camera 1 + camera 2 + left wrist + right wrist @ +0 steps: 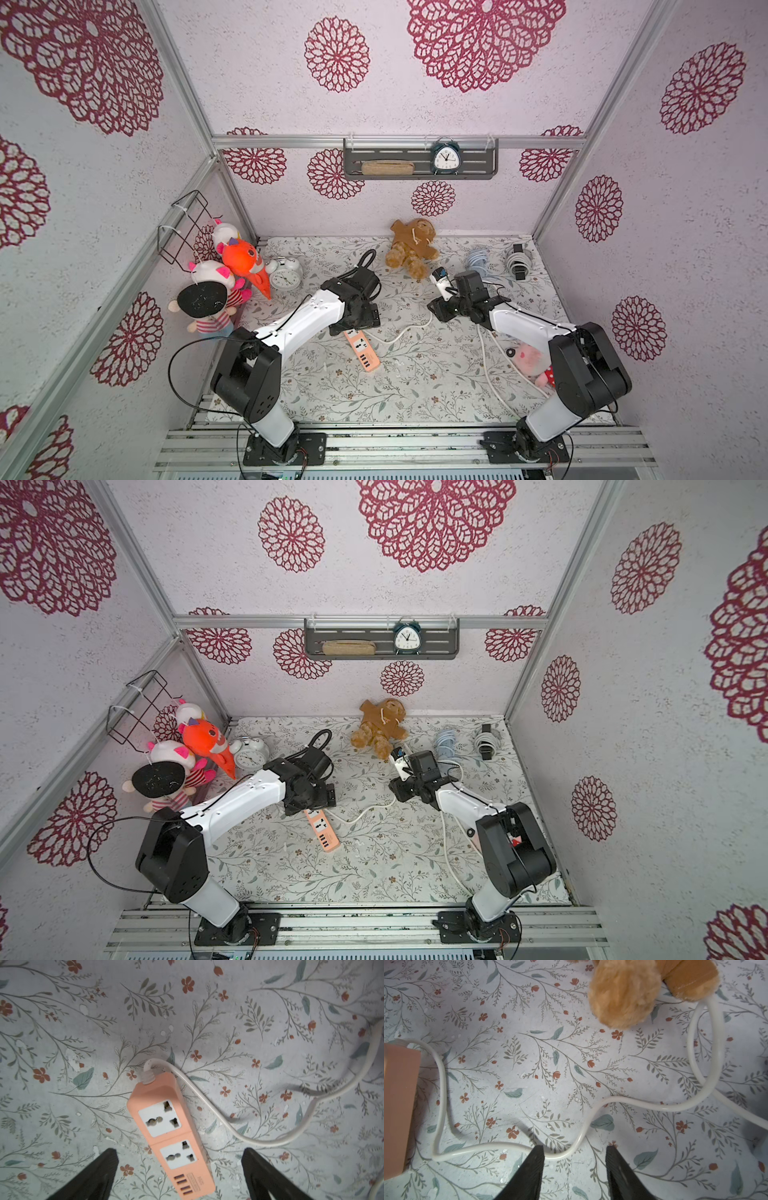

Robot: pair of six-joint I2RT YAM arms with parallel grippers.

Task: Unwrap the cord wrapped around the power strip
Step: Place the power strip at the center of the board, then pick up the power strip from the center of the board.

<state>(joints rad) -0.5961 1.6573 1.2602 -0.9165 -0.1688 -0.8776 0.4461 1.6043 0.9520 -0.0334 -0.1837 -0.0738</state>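
- Now, your left claw gapes empty above the power strip; your right claw stands parted, holding nothing.
- The cord looks light and springy; pinch it mid-length.

Power strip flat on table centre, cord trailing rightward, teddy bear behind

1. Both top views are bright and evenly lit by soft, diffuse light; the upper walls look slightly washed out.
2. In the right wrist view the cord throws a faint, soft-edged grey shadow on the surface.
3. The plush bear, close to that lens, looks soft.
4. The left gripper is dark and blurred at its wrist view's edge.
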